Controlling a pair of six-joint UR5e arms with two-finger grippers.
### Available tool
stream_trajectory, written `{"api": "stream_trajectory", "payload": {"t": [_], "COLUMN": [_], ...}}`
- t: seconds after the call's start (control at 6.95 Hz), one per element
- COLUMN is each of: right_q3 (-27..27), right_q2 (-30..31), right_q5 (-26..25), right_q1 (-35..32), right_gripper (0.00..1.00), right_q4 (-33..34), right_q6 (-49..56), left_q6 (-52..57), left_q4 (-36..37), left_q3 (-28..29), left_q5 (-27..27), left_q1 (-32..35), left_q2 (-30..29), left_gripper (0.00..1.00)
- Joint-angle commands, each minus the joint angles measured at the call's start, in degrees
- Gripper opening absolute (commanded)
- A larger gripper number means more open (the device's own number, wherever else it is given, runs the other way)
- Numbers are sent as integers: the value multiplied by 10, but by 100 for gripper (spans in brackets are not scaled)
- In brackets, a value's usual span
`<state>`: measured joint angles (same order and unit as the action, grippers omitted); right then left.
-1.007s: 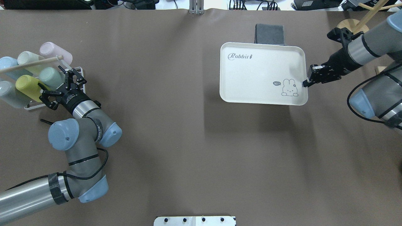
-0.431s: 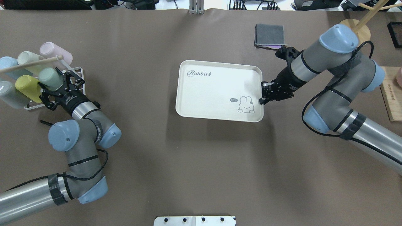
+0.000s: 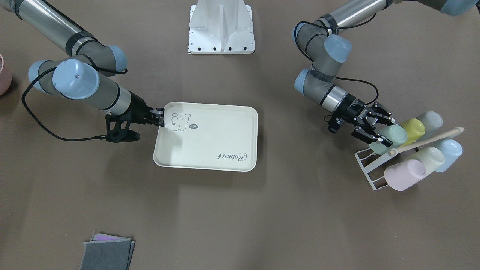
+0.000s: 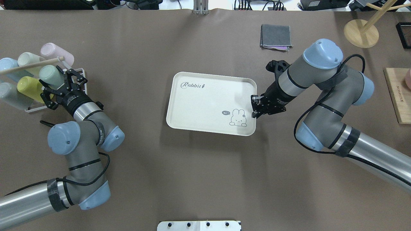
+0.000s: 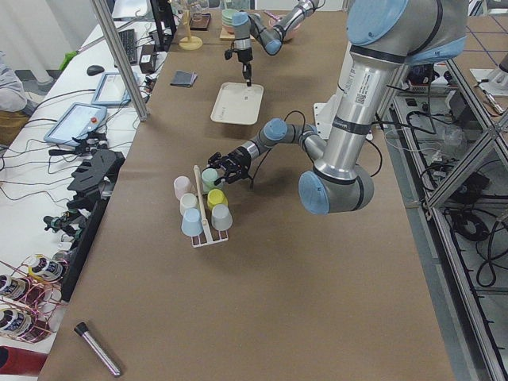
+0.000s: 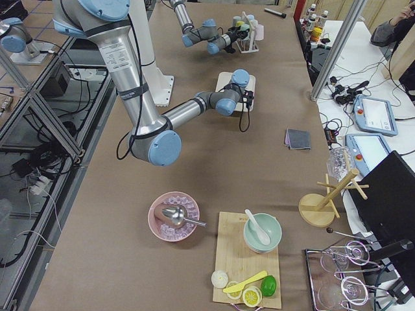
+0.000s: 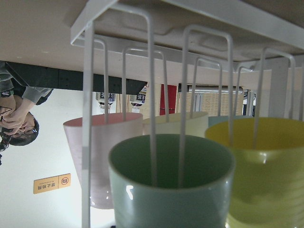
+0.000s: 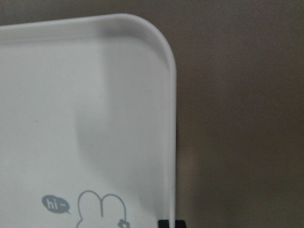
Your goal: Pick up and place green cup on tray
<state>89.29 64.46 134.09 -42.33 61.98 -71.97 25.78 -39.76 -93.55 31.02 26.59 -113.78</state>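
Note:
The green cup (image 4: 50, 75) is a teal tumbler standing upside down on a white wire rack (image 4: 78, 71) at the far left. It also shows in the front view (image 3: 392, 135) and fills the left wrist view (image 7: 171, 190), mouth toward the camera. My left gripper (image 4: 55, 84) has closed on the cup, with its fingers on either side of the cup's base end (image 3: 386, 132). The cream tray (image 4: 205, 102) with the "Rabbit" script is at the table's middle. My right gripper (image 4: 256, 110) is shut on the tray's right rim (image 8: 172, 142), beside the bunny drawing.
The rack also holds a yellow-green cup (image 4: 27, 88), a pale whitish-green cup (image 4: 28, 59), and pink (image 4: 56, 52) and blue (image 4: 8, 64) cups, with a wooden dowel (image 4: 32, 64) across them. A grey cloth (image 4: 276, 36), a wooden stand (image 4: 361, 32) and a cutting board (image 4: 398, 96) are at the right.
My right arm has carried the tray left and nearer to me, from the far right to the table's middle. My left gripper has closed on the teal cup.

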Motion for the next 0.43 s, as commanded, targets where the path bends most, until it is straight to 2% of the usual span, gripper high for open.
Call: {"api": "stream_trajectory", "payload": {"t": [0.0, 0.14, 0.29], "right_q3": [-1, -5, -6], "right_q2": [-10, -11, -12], "right_q5": [-16, -24, -32], "right_q1": [13, 22, 27], "right_gripper": [0, 0, 0], "right_q4": [12, 10, 10], "right_q6": [5, 15, 37], "left_q6": [-20, -21, -21], "left_q4": [77, 111, 135], "left_q3": [-61, -92, -123], "left_q5": [4, 7, 40], "left_q1": [-2, -3, -3], "left_q2": [4, 10, 10], "left_gripper": [38, 38, 38]}}
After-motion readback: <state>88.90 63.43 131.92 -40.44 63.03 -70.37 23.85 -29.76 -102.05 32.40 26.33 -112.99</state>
